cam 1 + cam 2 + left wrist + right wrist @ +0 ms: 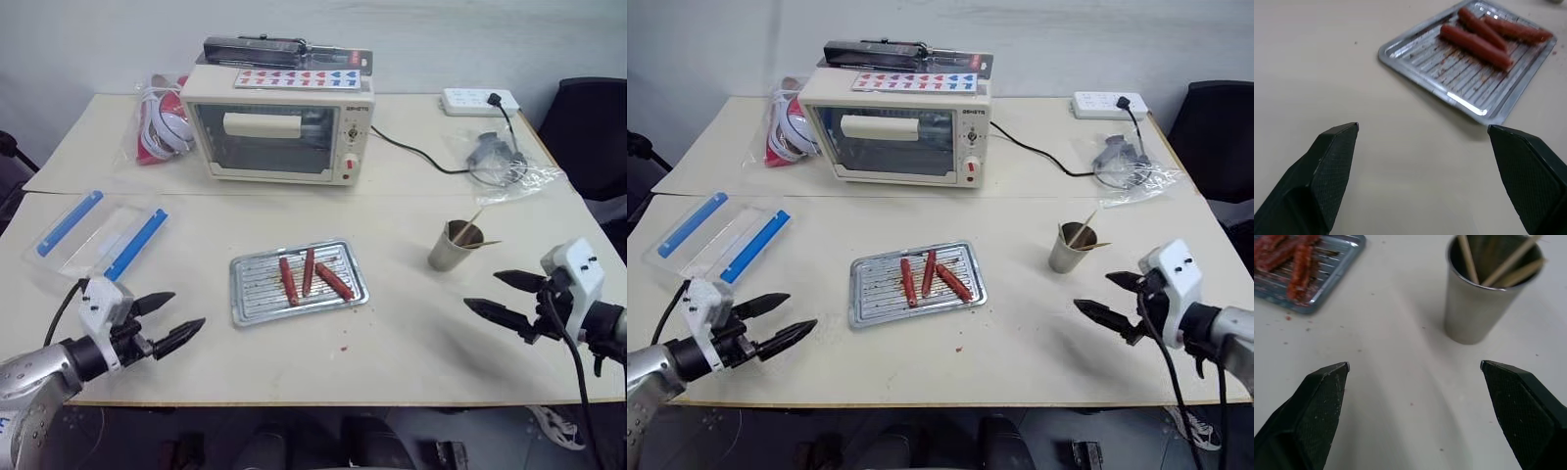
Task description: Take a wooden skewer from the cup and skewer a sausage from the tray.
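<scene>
Jaws released on both: left gripper point(168, 320) hovered low beside the ridged silver metal tray point(251, 300), right gripper point(498, 297) aimed at the silvery grey metal cup point(452, 249).

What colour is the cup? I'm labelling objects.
Silvery grey metal cup, clearest in the right wrist view.
</scene>
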`<action>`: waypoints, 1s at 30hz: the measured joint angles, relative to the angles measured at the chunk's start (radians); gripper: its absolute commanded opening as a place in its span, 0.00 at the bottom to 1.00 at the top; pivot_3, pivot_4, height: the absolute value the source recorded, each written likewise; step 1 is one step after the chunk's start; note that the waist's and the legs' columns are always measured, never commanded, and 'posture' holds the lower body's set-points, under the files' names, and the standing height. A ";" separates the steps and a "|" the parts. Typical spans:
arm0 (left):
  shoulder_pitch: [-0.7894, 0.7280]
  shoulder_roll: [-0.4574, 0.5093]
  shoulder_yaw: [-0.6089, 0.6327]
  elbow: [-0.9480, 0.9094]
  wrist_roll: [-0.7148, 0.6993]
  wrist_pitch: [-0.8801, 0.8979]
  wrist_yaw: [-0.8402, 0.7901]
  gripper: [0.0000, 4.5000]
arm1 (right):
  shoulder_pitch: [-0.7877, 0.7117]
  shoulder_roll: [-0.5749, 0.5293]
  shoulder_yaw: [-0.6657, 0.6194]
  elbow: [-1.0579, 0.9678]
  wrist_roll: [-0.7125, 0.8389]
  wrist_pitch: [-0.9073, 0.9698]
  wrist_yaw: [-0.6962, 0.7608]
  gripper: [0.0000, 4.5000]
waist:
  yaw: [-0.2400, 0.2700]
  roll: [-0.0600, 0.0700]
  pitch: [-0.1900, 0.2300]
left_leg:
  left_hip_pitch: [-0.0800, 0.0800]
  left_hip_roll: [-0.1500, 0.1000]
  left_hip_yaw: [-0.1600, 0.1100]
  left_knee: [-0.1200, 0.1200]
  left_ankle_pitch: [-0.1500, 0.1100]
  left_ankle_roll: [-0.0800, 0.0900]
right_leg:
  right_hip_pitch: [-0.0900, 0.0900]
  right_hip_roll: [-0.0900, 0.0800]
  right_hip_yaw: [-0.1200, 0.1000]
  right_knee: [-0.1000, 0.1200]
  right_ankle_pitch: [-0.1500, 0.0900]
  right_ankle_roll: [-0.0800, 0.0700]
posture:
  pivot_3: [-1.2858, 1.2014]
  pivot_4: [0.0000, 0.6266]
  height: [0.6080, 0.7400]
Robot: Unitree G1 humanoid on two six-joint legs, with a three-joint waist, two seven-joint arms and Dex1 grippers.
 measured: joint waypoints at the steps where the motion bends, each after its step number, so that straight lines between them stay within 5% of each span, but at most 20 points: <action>1: -0.048 0.023 -0.006 -0.013 -0.053 0.044 -0.013 0.99 | -0.021 0.037 -0.008 -0.057 0.045 0.037 -0.059 1.00 | 0.000 -0.001 0.000 | 0.000 0.000 0.000 0.000 0.000 -0.001 | 0.000 0.000 0.000 0.001 0.000 0.000 | 0.52 0.24 1.00; 13: -0.420 0.163 -0.249 -0.113 -0.214 0.155 -0.156 1.00 | -0.305 0.214 0.116 -0.181 0.113 0.166 -0.492 0.96 | -0.008 0.001 0.001 | -0.001 -0.001 0.000 0.000 0.001 -0.002 | -0.002 0.000 0.000 0.001 0.000 0.000 | 0.52 0.24 1.00; 19: -0.534 0.123 -0.363 -0.102 -0.200 0.147 -0.173 1.00 | -0.361 0.237 0.207 -0.109 0.048 0.148 -0.544 0.69 | -0.012 0.001 0.001 | -0.001 -0.001 0.000 0.001 0.001 -0.002 | -0.002 0.000 0.000 0.001 0.000 0.000 | 0.52 0.24 1.00; 30: -0.594 0.069 -0.421 -0.094 -0.179 0.140 -0.148 1.00 | -0.423 0.244 0.310 0.013 -0.111 0.078 -0.573 0.69 | -0.026 0.001 0.001 | -0.001 0.000 0.000 0.001 0.001 -0.002 | -0.002 0.001 0.000 0.002 0.000 0.000 | 0.52 0.24 1.00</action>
